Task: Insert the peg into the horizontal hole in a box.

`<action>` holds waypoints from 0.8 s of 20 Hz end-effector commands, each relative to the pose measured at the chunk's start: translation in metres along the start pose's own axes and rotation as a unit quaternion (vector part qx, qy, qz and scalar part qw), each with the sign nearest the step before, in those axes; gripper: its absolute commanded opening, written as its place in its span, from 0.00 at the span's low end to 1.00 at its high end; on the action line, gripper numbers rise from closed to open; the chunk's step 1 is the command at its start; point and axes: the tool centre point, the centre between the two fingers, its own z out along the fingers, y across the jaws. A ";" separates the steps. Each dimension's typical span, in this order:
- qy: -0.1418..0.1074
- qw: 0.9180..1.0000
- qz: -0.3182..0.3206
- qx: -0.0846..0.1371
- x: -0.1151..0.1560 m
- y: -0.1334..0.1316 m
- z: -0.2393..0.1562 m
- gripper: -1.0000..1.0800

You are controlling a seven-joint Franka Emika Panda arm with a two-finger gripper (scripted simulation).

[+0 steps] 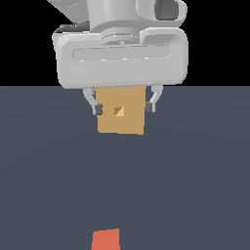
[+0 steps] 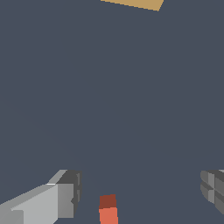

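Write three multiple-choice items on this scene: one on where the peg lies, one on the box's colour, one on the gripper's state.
1. Where is the peg?
A. inside the hole
B. on the floor, apart from the box
C. between closed fingers

2. What colour is the box?
A. tan
B. green
C. white

3. What state is the gripper in?
A. shut on the peg
B. shut on nothing
C. open, holding nothing

Answers:
1 B: the exterior view shows the peg low in frame, well clear of the box.
2 A: its face is light brown around the hole.
3 C: the wrist view shows the fingers wide apart, the peg untouched.
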 end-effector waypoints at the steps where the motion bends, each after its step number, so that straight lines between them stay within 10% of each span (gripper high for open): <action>1: 0.000 1.000 -0.004 0.002 -0.025 -0.003 0.009 0.96; 16: 0.001 0.999 -0.034 0.015 -0.191 -0.015 0.066 0.96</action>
